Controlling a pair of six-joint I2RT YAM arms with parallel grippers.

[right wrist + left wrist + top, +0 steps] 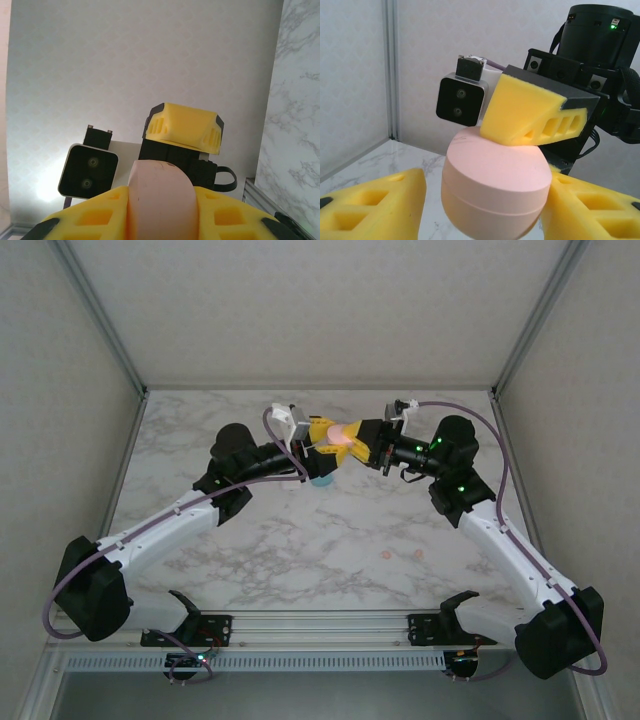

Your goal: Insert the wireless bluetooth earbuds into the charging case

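Overhead; opposed wrist close-ups sharing case [492,190]

The left tool [330,443] and right tool [356,439] are flanking a pink case [343,436] at twelve o'clock; two pink earbuds [383,553] are lying at four o'clock.

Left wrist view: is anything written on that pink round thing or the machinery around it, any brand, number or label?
No readable text anywhere.
Smooth pink round plastic case: blank.
White-framed black camera block: two lenses, no label visible.
Black cylindrical arm housing: small green light, no lettering that can be made out.
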